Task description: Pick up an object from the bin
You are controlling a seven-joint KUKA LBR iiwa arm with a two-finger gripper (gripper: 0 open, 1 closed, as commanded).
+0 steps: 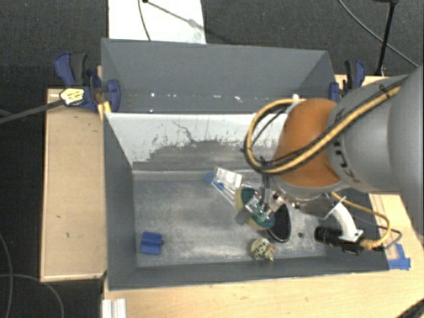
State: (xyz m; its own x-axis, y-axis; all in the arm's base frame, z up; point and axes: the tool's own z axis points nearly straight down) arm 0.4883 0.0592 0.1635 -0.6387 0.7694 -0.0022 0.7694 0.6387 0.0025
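Camera view: we cannot tell how far the pincer (264,212) is open, a clear crinkled plastic packet (227,179) lying just beside it.

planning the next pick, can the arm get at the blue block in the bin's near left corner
Probably yes: the blue block lies alone on bare floor, well clear of the heap under the hand. The near wall beside it may crowd the approach.
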